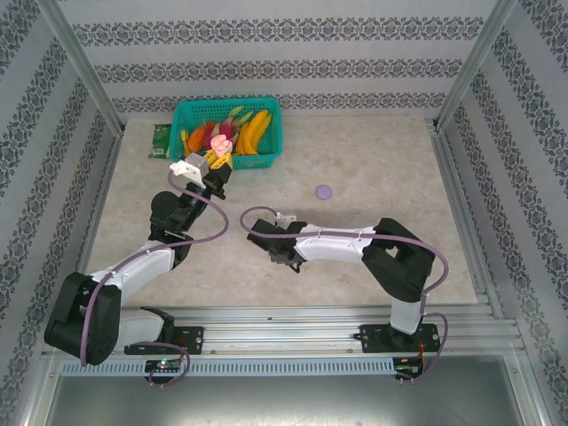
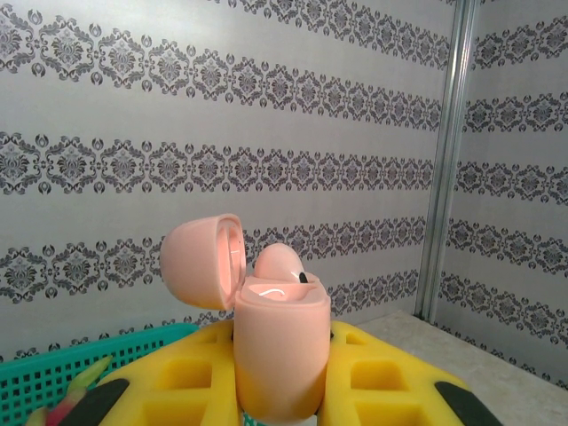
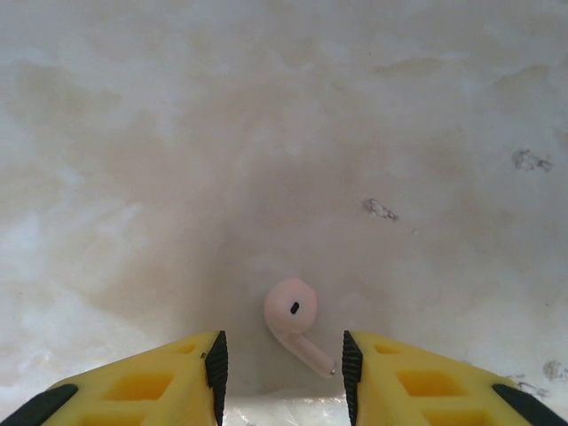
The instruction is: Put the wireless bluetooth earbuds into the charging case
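**Fruit basket, a disc and patterned walls**

A teal mesh basket [image 1: 266,161] stands at the far side of the pale, marbled surface [image 1: 382,160], left of centre. Yellow bananas [image 1: 256,131] lie in its right half, with pink and orange produce [image 1: 204,136] to their left. A small green packet [image 1: 161,140] lies flat just beside the basket's left wall. A lilac round disc [image 1: 323,191] sits alone near the middle, well apart from the basket. Grey wallpaper with damask bands [image 1: 266,35] covers the enclosure, with metal posts [image 1: 78,60] at its corners. Ribbed aluminium rails [image 1: 293,318] run along the near edge. Up close the surface shows dark specks [image 3: 378,209]
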`<move>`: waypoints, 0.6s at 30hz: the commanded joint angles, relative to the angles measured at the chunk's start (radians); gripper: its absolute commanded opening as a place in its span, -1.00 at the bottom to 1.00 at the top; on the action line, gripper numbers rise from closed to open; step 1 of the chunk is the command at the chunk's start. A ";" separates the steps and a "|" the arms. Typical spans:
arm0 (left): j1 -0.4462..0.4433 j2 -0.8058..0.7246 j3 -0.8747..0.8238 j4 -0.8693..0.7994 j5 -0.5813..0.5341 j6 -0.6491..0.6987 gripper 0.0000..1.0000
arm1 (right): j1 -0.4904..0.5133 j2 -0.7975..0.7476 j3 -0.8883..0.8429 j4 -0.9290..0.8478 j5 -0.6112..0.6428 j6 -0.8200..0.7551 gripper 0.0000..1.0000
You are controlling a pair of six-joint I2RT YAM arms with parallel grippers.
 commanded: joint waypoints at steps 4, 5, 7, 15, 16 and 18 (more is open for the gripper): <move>-0.007 0.006 0.002 0.034 0.008 -0.016 -1.00 | -0.028 0.043 0.026 0.006 0.011 -0.021 -0.18; -0.007 0.008 0.002 0.035 0.009 -0.017 -1.00 | -0.032 0.047 0.027 0.007 0.009 -0.020 -0.19; -0.008 0.012 0.003 0.038 0.008 -0.017 -1.00 | -0.039 0.056 0.026 0.014 0.004 -0.016 -0.19; -0.008 0.019 0.002 0.043 0.008 -0.019 -1.00 | -0.050 0.074 0.020 0.038 -0.020 -0.013 -0.29; -0.008 0.018 0.000 0.043 0.008 -0.019 -1.00 | -0.050 0.073 0.019 0.041 -0.023 -0.012 -0.31; -0.007 0.020 0.001 0.046 0.008 -0.021 -1.00 | -0.050 0.073 0.016 0.044 -0.030 -0.010 -0.33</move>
